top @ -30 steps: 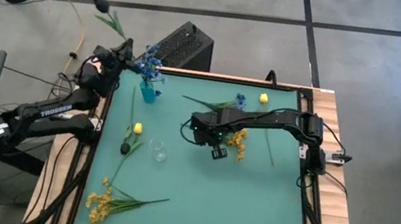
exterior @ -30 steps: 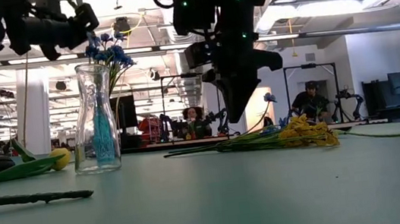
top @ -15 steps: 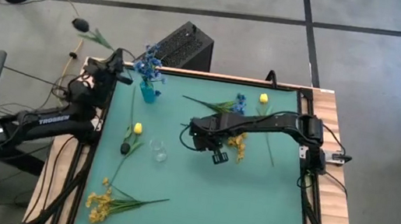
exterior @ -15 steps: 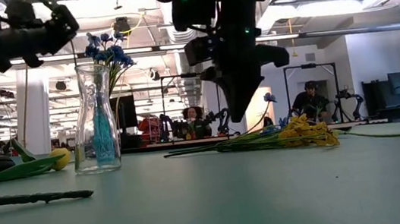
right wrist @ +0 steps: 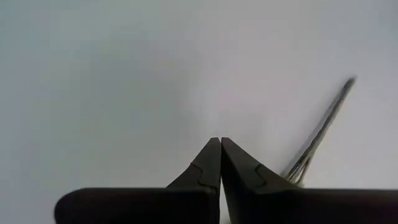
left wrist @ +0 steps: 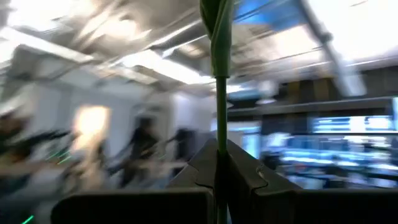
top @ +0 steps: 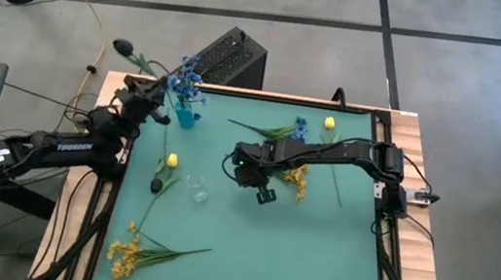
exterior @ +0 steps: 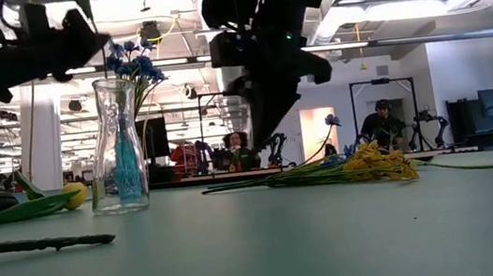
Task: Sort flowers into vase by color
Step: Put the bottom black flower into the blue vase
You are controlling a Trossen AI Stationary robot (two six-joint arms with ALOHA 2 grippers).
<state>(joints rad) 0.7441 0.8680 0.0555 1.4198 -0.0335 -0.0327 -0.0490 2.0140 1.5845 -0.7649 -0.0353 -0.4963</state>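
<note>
Gripped stem [left wrist: 221, 112] upright, lengthwise vertical

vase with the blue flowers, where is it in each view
High view: the vase sits at the table's far left corner, beside the left gripper.
Low view: the vase stands left of centre, upright, blue flowers on top.
Left wrist view: not in it.
Right wrist view: not in it.
Shared landmark: the yellow spray lying under the right arm.
</note>
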